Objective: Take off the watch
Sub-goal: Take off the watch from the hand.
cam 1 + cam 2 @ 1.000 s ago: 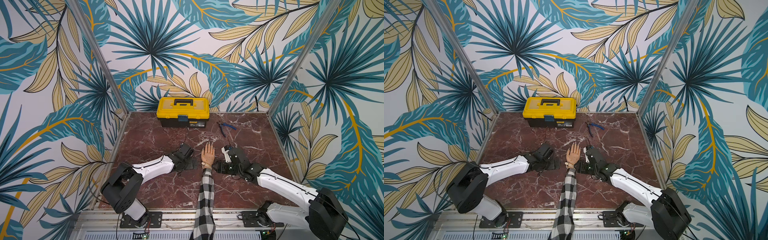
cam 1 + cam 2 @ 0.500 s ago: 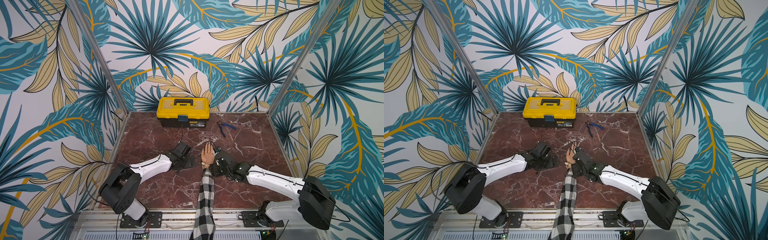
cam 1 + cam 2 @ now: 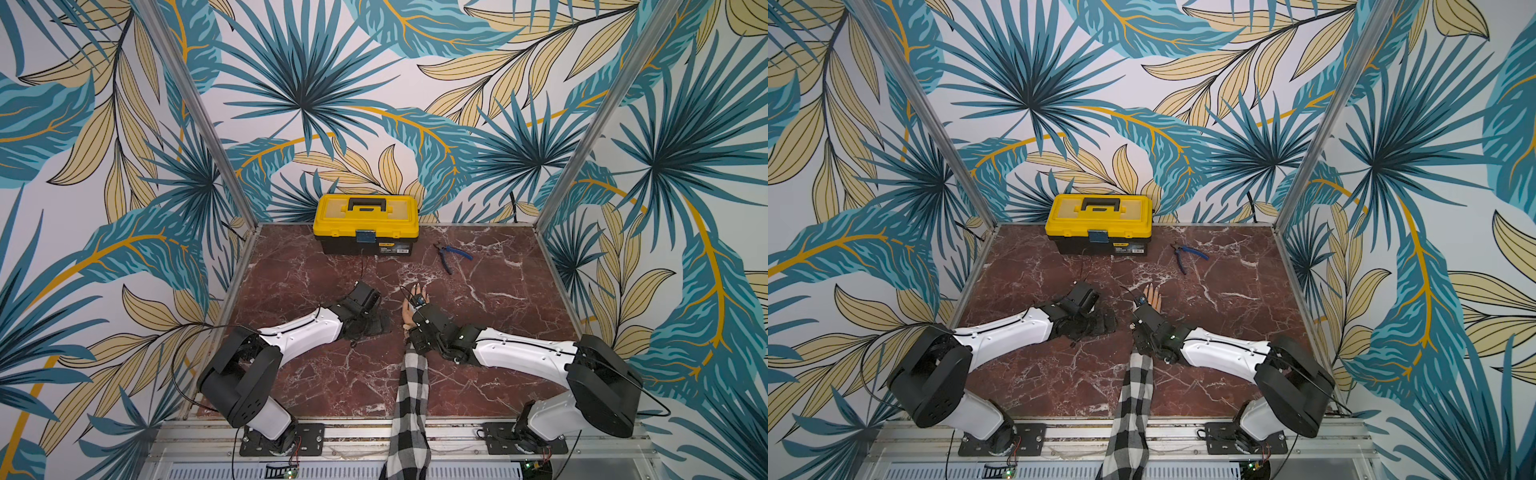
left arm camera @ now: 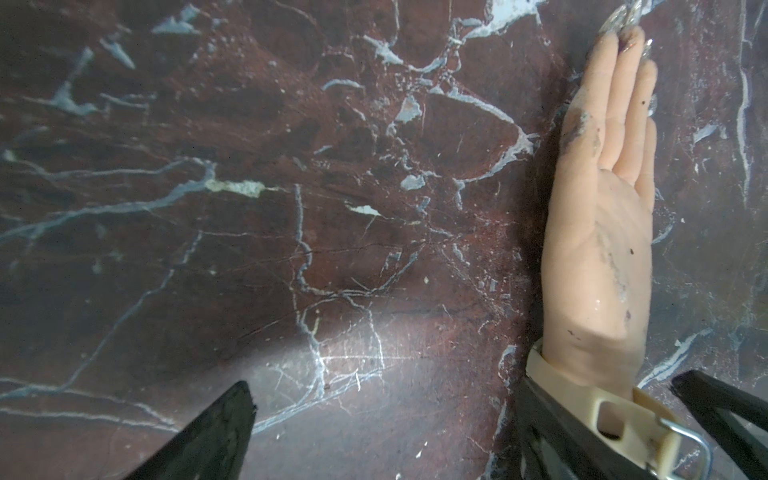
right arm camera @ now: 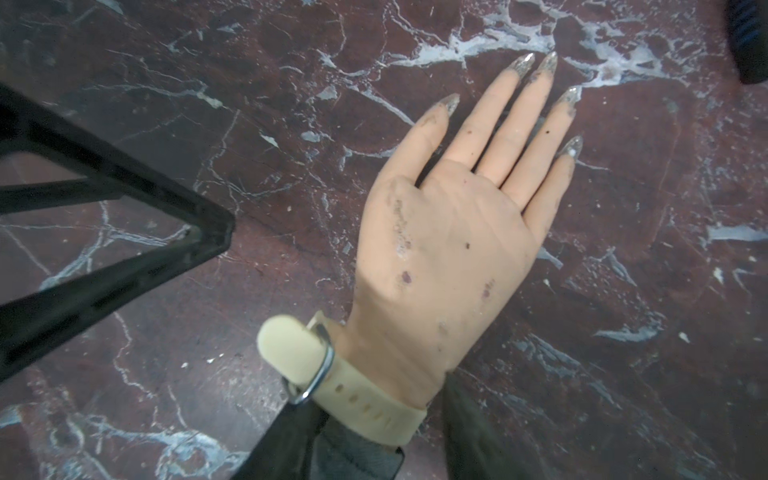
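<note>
Two arms meet at a mannequin hand [image 5: 449,249] that lies flat, palm up, on the red marble tabletop [image 3: 307,286], its nails pointing toward the back wall. The watch [image 5: 365,409] sits around the hand's wrist, just ahead of a black-and-white plaid sleeve [image 3: 411,390]. It shows as a cream strap with a row of holes, its rounded tail poking out past a steel buckle [image 5: 328,361]; the case is out of sight.

The left gripper [image 3: 372,324] sits low beside the hand, its fingers [image 4: 216,432] spread wide and gripping nothing. In its wrist view the strapped wrist shows close to one finger.

The right gripper [image 3: 422,328] hangs over the wrist. Both black fingers show in its wrist view, close to the strap, and its jaws are apart.

A yellow toolbox [image 3: 365,220] and blue-handled pliers [image 3: 457,252] lie at the back, well apart from the hand.
</note>
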{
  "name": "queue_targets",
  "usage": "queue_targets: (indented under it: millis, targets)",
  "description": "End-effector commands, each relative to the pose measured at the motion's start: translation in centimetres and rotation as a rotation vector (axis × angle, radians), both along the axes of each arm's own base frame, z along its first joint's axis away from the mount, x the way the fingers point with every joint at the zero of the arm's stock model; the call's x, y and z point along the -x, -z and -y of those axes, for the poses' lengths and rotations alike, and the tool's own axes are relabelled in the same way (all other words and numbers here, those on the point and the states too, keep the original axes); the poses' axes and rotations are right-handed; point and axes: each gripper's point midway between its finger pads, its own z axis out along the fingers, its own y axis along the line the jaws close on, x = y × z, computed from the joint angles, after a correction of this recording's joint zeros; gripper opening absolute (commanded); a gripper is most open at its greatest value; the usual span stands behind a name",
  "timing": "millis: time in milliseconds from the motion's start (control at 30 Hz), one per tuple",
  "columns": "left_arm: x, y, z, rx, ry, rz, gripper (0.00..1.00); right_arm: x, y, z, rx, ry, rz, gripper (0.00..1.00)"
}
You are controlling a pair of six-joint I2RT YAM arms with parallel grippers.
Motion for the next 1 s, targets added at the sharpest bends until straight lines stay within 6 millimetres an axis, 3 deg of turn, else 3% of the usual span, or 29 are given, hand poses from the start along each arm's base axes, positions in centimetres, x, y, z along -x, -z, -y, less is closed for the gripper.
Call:
queue_targets:
  millis: [0, 333, 733, 967]
  targets:
    - [-0.7, -1.7, 0.4, 0.041, -0.001, 0.041, 0.99, -0.8, -0.7, 0.4, 0.028, 0.022, 0.055, 0.37]
    - [-0.8, -2.4, 1.3, 0.080, 0.021, 0.048, 0.99, -0.9, -1.6, 0.4, 0.032, 0.007, 0.077, 0.01]
    - [-2.2, -6.2, 5.3, 0.197, 0.103, 0.094, 1.00, -0.6, -4.3, -1.8, -0.067, -0.082, 0.097, 0.00]
    - [-2.1, -4.8, 7.8, 0.183, 0.145, 0.064, 0.99, -1.1, -4.9, -1.7, -0.071, -0.060, 0.111, 0.00]
